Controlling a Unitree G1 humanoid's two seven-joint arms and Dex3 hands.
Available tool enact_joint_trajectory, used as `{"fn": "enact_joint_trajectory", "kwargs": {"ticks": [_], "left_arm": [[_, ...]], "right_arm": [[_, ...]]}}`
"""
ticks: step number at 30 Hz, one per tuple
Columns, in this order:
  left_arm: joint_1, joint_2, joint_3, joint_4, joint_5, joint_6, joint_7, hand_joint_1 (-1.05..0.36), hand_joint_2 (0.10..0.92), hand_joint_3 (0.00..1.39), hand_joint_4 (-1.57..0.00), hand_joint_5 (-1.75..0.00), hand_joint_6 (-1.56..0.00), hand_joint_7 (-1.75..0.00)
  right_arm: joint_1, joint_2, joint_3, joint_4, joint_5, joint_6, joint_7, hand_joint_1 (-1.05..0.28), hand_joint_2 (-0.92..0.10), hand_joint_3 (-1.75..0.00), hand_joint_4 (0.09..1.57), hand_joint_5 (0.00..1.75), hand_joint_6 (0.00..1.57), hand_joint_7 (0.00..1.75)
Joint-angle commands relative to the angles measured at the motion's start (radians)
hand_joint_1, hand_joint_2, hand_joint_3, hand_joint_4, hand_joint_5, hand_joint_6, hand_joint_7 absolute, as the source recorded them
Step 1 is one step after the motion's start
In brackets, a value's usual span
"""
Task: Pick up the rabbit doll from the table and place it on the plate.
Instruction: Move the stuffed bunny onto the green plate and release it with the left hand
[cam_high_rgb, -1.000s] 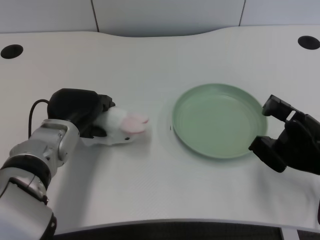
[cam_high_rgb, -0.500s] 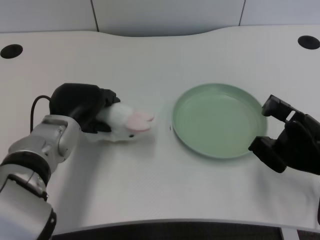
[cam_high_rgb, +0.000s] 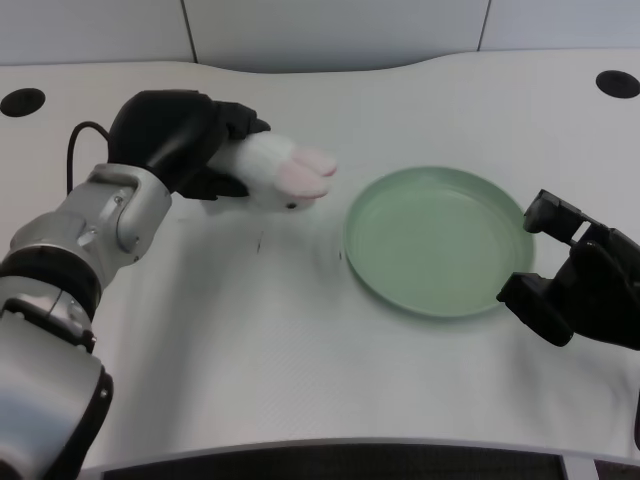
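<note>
The left hand (cam_high_rgb: 180, 140) is gripping the rabbit doll (cam_high_rgb: 280, 172) with its black fingers (cam_high_rgb: 238, 122) clamped around the white body, so that the head with its pink ears is sticking out toward the plate (cam_high_rgb: 437, 240). The doll is being carried in the air above the white counter (cam_high_rgb: 300, 350), with a faint shadow lying on the surface beneath it, and it is hanging just to the left of the plate's near rim without touching it. The plate, a shallow pale green dish, is sitting flat on the counter right of centre with nothing in it. The silver forearm (cam_high_rgb: 90, 225) is reaching in from the lower left, a black cable curving along beside the wrist. The right hand (cam_high_rgb: 580, 285) is hovering still in the air by the plate's right edge, its dark fingers curled close to the rim. Two round black holes are showing in the counter's far corners, one at the left (cam_high_rgb: 23, 101) and one at the right (cam_high_rgb: 617, 84).
</note>
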Motion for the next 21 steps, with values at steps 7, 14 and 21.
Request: {"fn": "enact_joint_trajectory", "kwargs": {"ticks": [7,14,21], "left_arm": [[-0.050,-0.108,-0.020,-0.009,-0.004,-0.047,-0.031,-0.18,0.909,0.00,-0.65,-1.25,-1.16,-0.01],[-0.058,-0.184,-0.050,-0.008,0.009,-0.068,-0.026,-0.17,0.901,0.00,-0.63,-1.35,-1.20,-0.05],[-0.071,-0.252,-0.093,-0.005,0.035,-0.052,-0.031,-0.17,0.910,0.01,-0.53,-1.67,-0.76,-1.03]], "right_arm": [[0.000,0.005,-0.005,-0.012,0.010,-0.007,0.006,-0.61,-0.91,-0.02,1.03,1.75,0.81,1.73],[0.004,0.016,-0.005,-0.021,0.011,-0.032,0.006,-0.62,-0.92,-0.01,1.03,1.75,0.82,1.72],[0.007,0.024,-0.005,-0.026,0.012,-0.045,0.016,-0.60,-0.92,-0.01,1.04,1.75,0.85,1.75]]}}
